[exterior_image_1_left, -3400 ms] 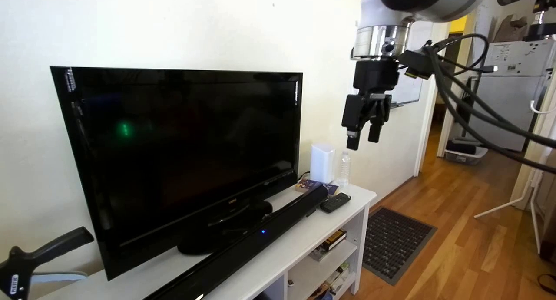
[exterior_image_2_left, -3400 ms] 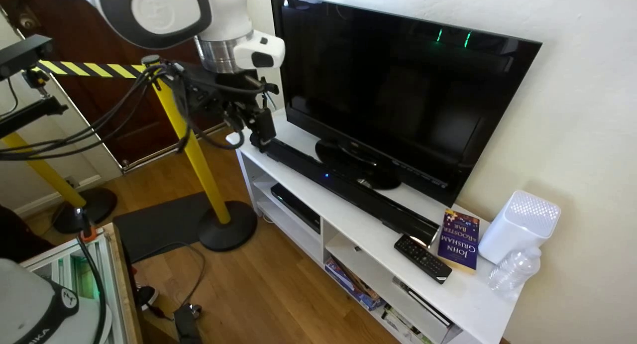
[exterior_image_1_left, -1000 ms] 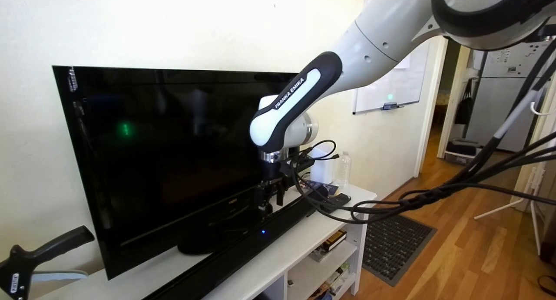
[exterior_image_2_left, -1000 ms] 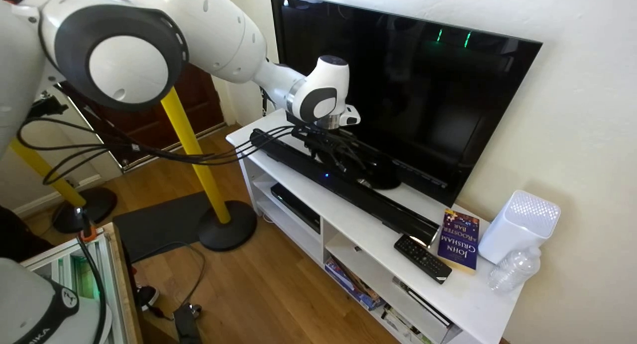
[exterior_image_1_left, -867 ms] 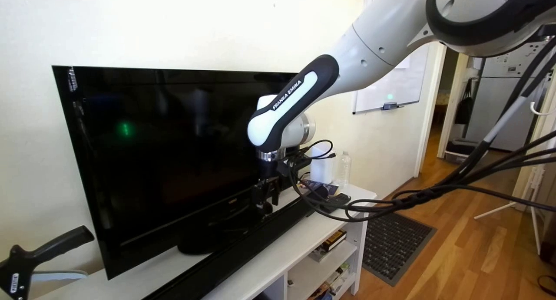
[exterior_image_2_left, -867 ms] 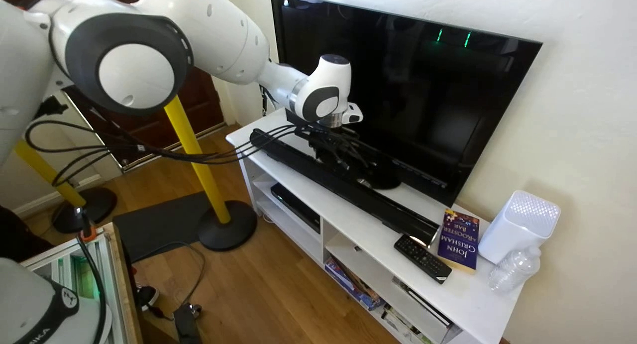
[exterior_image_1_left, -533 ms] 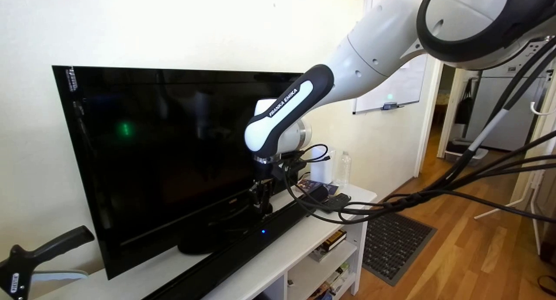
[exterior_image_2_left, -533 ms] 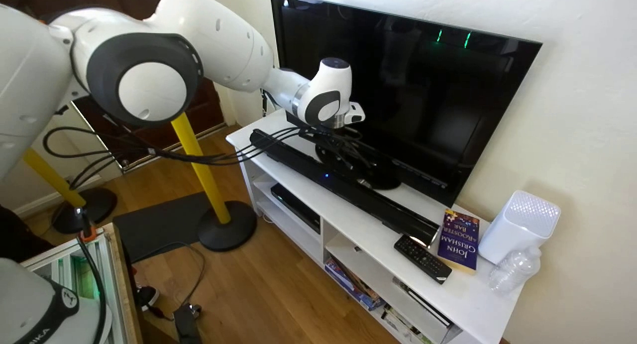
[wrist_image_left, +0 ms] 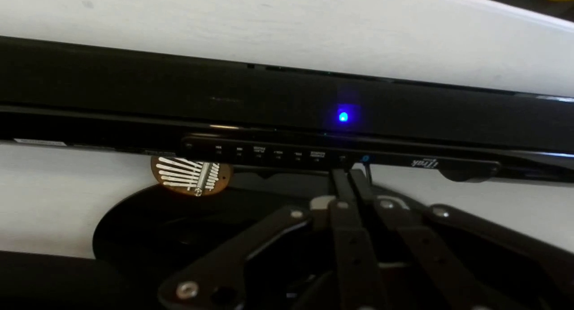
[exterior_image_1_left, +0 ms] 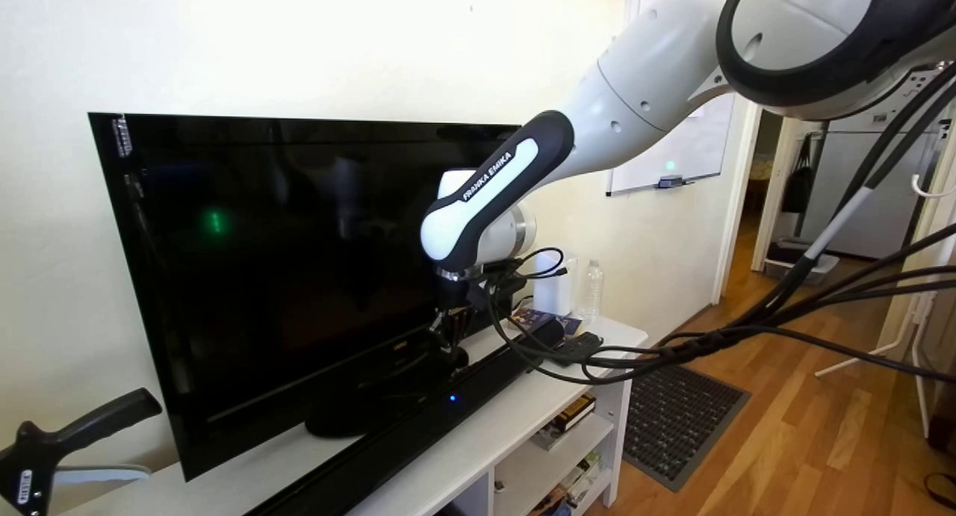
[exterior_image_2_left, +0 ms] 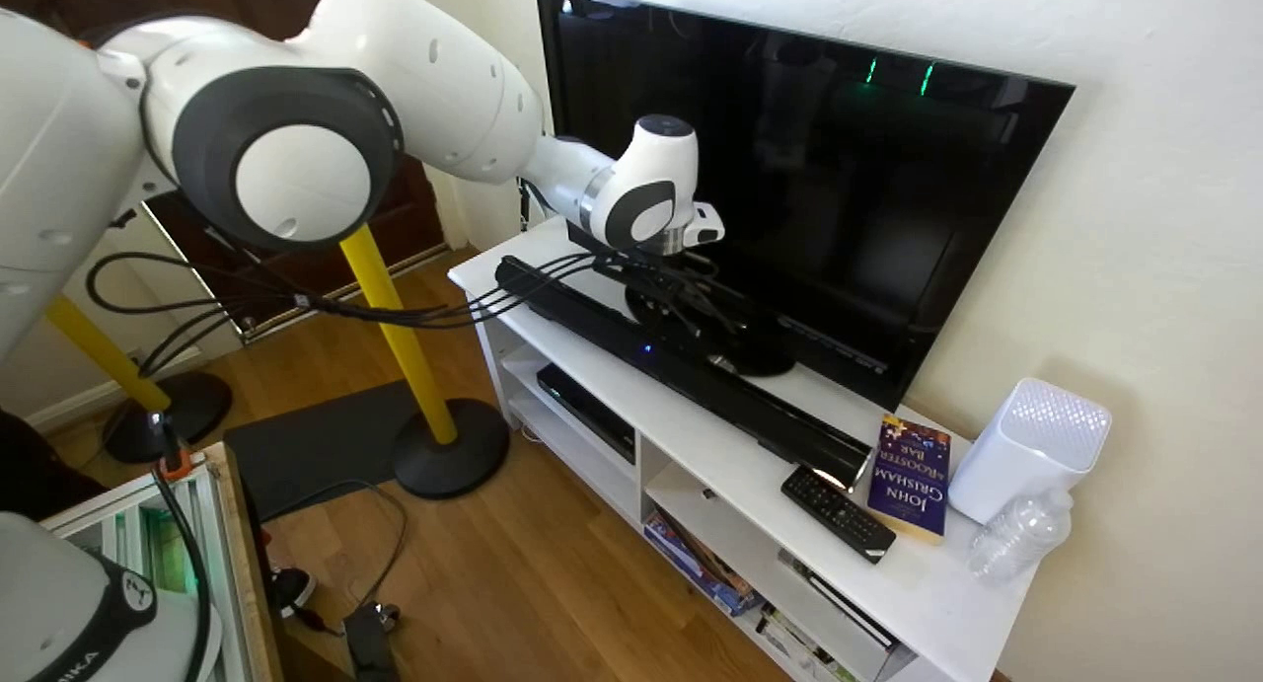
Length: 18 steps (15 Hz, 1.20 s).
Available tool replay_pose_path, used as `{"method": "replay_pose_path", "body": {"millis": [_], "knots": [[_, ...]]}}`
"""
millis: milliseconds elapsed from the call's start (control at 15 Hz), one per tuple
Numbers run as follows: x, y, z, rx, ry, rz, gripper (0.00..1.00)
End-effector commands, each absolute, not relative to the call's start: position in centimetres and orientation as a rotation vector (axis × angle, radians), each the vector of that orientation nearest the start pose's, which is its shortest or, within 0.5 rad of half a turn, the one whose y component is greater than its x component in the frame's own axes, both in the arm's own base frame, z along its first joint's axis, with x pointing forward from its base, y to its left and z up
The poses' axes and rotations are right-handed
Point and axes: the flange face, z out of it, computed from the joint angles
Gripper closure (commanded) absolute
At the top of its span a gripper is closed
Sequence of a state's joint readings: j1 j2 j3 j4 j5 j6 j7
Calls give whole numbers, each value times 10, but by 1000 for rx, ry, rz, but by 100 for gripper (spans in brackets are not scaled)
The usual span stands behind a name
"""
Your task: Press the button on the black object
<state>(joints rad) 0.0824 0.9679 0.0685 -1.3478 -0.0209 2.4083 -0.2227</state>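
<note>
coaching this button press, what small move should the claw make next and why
Probably nudge the claw slightly toward the button panel on the soundbar before pressing: in the wrist view, its fingertips appear at the panel's edge, short of the row of markings. Contact and the intended button can't be made out.

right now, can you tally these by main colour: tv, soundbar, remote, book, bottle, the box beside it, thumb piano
Black: 3 (TV, soundbar, remote)
Purple: 1 (book)
Clear: 1 (bottle)
White: 1 (box)
Brown: 1 (thumb piano)
Total: 7
</note>
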Motion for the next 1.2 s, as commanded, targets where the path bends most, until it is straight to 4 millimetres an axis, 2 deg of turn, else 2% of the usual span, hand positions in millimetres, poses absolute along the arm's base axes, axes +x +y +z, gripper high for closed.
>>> {"method": "replay_pose_path", "body": {"millis": [0, 1133], "knots": [[742, 104, 144, -3026, -565, -224, 100], [743, 100, 114, -3036, -570, -314, 100]]}}
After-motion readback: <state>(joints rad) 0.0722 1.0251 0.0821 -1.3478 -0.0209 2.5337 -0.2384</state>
